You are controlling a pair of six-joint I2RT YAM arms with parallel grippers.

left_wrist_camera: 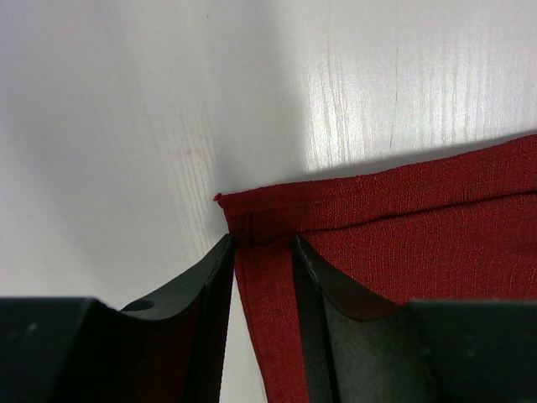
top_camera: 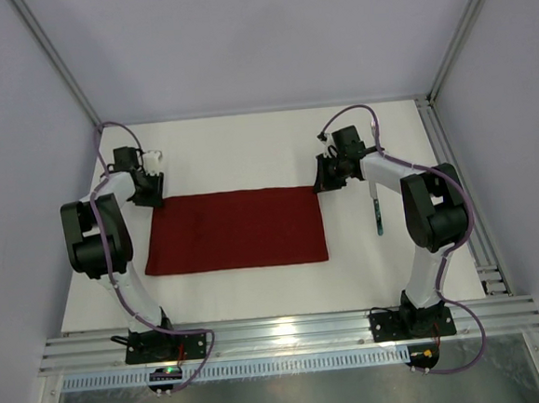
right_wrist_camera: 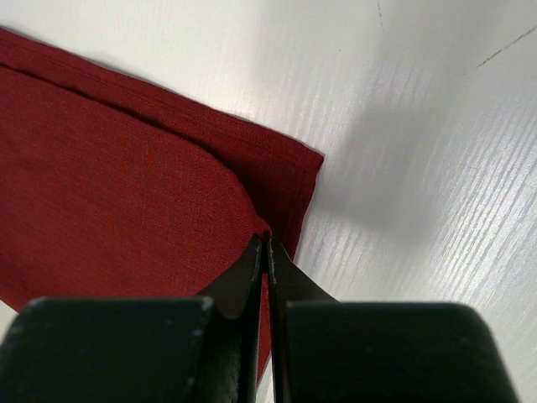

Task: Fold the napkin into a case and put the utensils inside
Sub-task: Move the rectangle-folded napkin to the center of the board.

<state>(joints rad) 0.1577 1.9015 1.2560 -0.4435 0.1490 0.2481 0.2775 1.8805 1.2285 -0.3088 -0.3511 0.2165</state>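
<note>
The napkin (top_camera: 236,229) lies flat on the white table (top_camera: 247,147) as a wide dark red rectangle. Layered hems at its far corners suggest it is doubled over, but it is not yet a narrow case. The left gripper (left_wrist_camera: 262,243) sits at the napkin's far left corner. Its fingers (left_wrist_camera: 210,290) are partway apart and straddle the hemmed side edge, and the cloth between them lies flat, apparently unpinched. The right gripper (right_wrist_camera: 264,245) is at the napkin's far right corner, its fingers pressed together on a small raised ridge of the top layer just inside the hem. Judgement: an arm at each far corner lets the long edge be carried evenly and land square. The left corner looks set down; the right one is not let go. One teal-handled utensil (top_camera: 380,213) lies just beyond the napkin's right edge, partly hidden by the right arm. I cannot find the second. Lying off the cloth, it leaves the folding area free. Risk: the soft fabric may drag with the right fingers when they part, skewing that corner. A further lengthwise fold appears needed before anything goes inside.
</note>
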